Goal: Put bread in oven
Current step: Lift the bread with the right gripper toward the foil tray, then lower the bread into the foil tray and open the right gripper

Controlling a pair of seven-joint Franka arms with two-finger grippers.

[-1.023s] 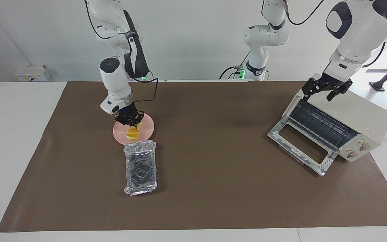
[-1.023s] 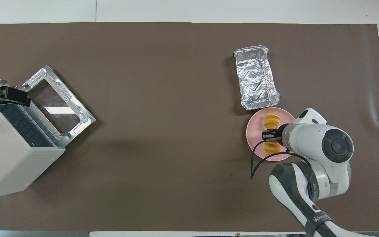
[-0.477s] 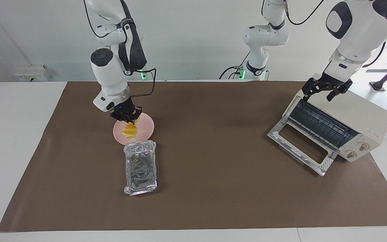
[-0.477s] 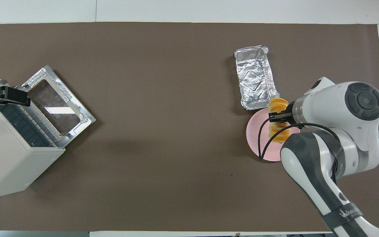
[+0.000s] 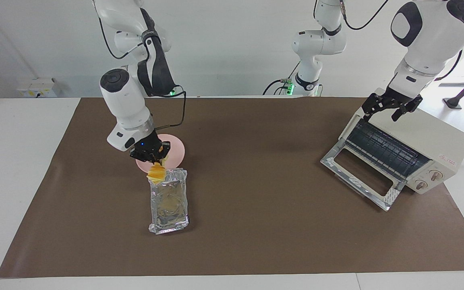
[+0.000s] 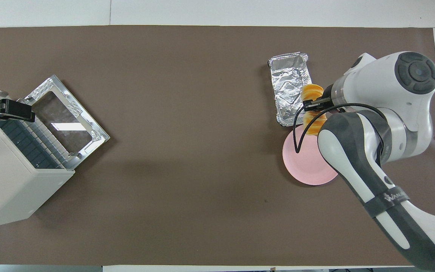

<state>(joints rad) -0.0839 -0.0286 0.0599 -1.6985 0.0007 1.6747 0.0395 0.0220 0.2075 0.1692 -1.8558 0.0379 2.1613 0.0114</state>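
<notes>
Bread lifted off the plate, oven not yet reached

The right end effector (image 5: 151, 152), left of centre, clenched the ridged golden-yellow bread loaf (image 5: 156, 172) above the crinkled foil tray (image 5: 168, 201); the left end effector (image 5: 389, 105) hung released over the open cream-white toaster oven (image 5: 425, 145), upper right.

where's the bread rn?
The bread is off the table, held in the right gripper over the foil tray end nearest the pink plate, toward the right arm's end of the table.
</notes>
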